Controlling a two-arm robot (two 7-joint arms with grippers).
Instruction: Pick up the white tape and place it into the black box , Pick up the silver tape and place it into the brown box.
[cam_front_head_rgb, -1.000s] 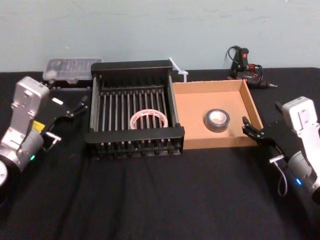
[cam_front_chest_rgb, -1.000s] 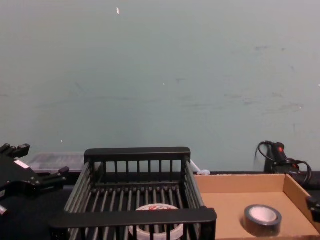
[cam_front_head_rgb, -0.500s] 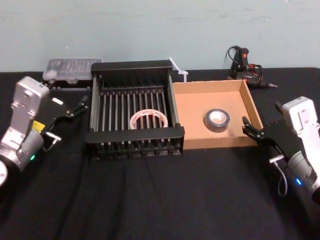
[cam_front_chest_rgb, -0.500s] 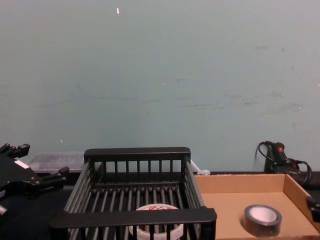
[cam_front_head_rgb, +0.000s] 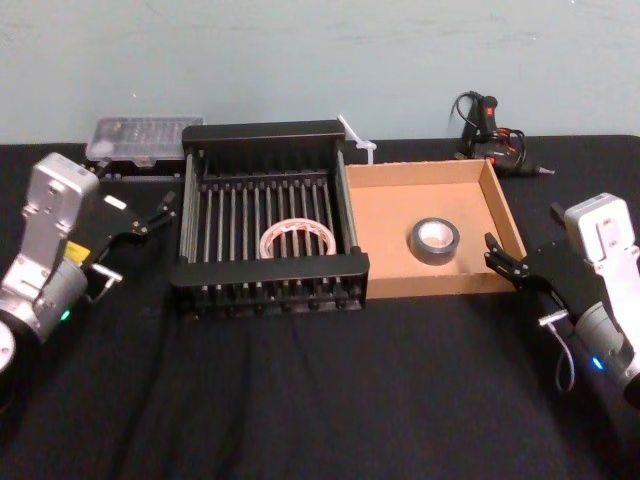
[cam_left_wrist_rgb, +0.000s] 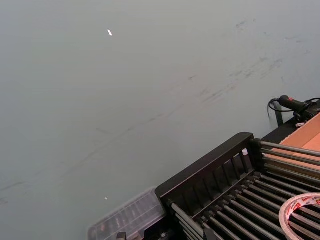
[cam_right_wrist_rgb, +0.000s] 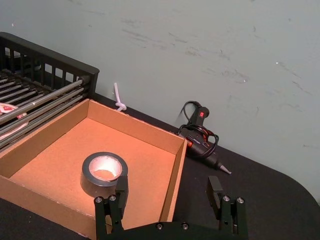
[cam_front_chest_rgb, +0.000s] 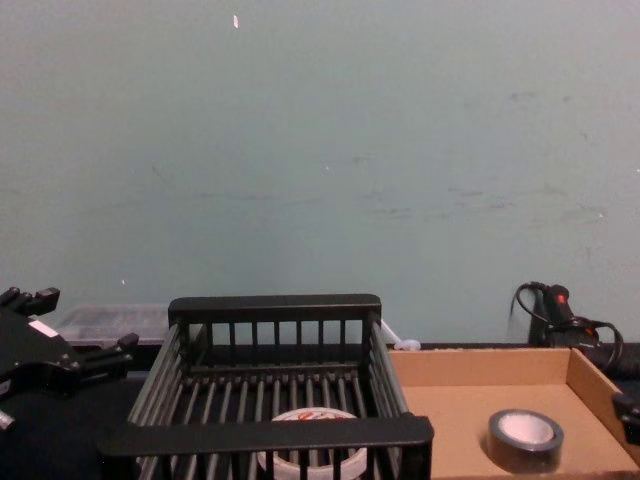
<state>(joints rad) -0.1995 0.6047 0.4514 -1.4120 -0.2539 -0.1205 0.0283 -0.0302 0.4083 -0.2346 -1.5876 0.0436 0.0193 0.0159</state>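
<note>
Already the white tape (cam_front_head_rgb: 297, 240) lies flat on the black box's (cam_front_head_rgb: 268, 268) slats and the silver tape (cam_front_head_rgb: 434, 240) on the brown box's (cam_front_head_rgb: 430, 284) floor. The grippers therefore flank them empty: right gripper (cam_right_wrist_rgb: 167, 185) fingers spread, left gripper (cam_front_head_rgb: 135, 240) fingers seemingly spread too. A black-clothed table (cam_front_head_rgb: 320, 400) carries everything, with a teal wall (cam_front_chest_rgb: 320, 150) behind.

Taking the wall as twelve o'clock, the black box (cam_left_wrist_rgb: 205, 175) stands with its thick far rim close to the grey-green wall (cam_left_wrist_rgb: 125, 90), which carries faint scuffs and a small white fleck. The white tape (cam_left_wrist_rgb: 302, 210) lies flat on the box's floor bars, partly cut off, with red marks on its inner face. At the box's three o'clock, just beside it, is a tan edge of the brown box (cam_left_wrist_rgb: 309, 134). At about two o'clock lies a black glue gun (cam_left_wrist_rgb: 291, 102) with its cord. At ten o'clock sits a clear plastic parts case (cam_left_wrist_rgb: 127, 220).
</note>
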